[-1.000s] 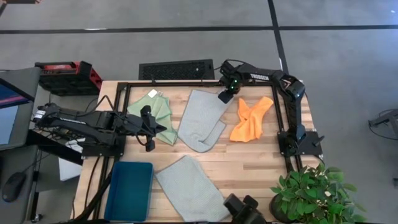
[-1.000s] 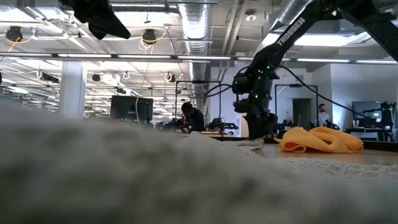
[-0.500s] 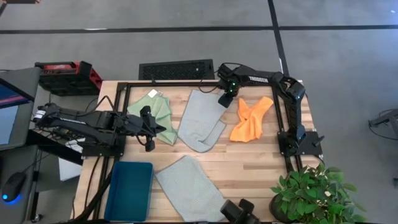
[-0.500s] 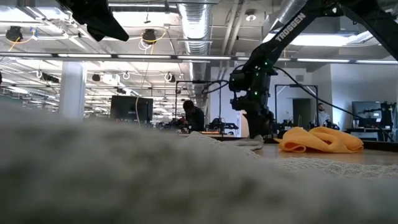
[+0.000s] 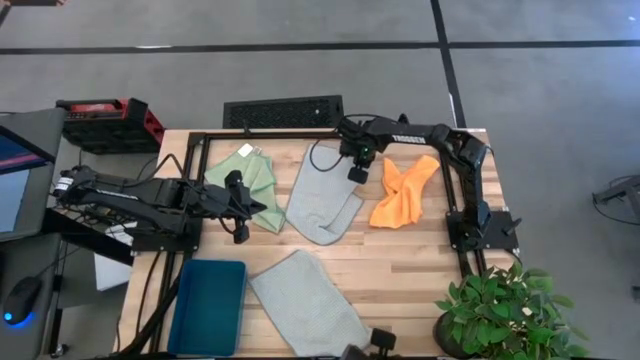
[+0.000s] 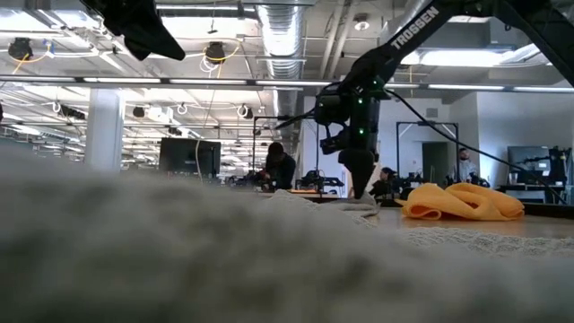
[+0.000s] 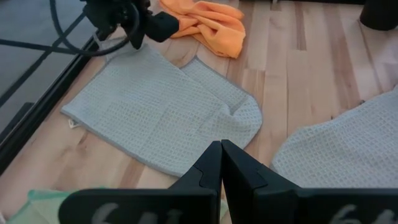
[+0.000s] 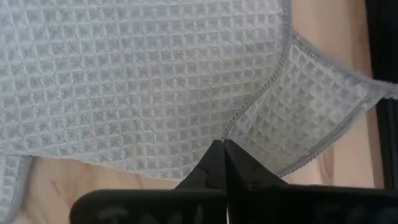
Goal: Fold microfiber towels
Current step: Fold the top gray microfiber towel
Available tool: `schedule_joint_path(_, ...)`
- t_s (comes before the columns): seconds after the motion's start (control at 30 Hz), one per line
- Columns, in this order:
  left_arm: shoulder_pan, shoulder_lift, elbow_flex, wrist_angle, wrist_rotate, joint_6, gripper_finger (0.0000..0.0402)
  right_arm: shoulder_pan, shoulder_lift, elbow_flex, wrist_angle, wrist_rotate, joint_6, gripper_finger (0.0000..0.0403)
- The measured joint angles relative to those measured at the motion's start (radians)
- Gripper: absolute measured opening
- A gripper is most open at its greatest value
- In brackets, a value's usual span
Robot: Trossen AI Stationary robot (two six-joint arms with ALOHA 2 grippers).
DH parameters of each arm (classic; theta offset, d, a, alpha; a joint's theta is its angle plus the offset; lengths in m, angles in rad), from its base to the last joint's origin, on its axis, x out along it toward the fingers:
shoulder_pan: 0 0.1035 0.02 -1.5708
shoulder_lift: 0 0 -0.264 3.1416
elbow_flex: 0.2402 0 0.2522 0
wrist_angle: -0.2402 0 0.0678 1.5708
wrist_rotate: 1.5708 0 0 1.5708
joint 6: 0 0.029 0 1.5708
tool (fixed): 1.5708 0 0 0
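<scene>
The microfiber towels are all on the tabletop [image 5: 420, 255], and I count four. The green towel [image 5: 246, 178] lies bunched at the far left. One grey towel [image 5: 322, 195] lies in the middle at the far side, with one side already turned over on itself. The orange towel [image 5: 402, 190] sits crumpled to its right. The other grey towel [image 5: 305, 300] lies flat near the front edge, next to a teal bin [image 5: 207, 305].

My right pincer [image 5: 355, 174] is down at the far right edge of the middle grey towel. Its fingers are closed tight, and in the right wrist view the tips press together right on a fold line of the cloth [image 8: 261, 112]. I think it has pinched the edge, but I cannot be sure it holds it.

My left pincer [image 5: 240, 233] waits raised above the green towel, closed and holding nothing.

I judge we are near the start. No towel looks neatly folded, so all four are left to do.
</scene>
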Motion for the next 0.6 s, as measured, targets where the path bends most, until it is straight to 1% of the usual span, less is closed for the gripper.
schedule_joint_path(0.43, 0.0, 0.0, 0.0, -0.016, 0.0, -0.027, 0.0, -0.002, 0.0, 0.001, -0.008, 0.005, 0.016, 0.0072)
schedule_joint_path(0.6, 0.0, 0.0, 0.0, -0.016, 0.0, -0.027, 0.0, -0.007, 0.005, 0.002, 0.005, 0.012, 0.042, 0.0106)
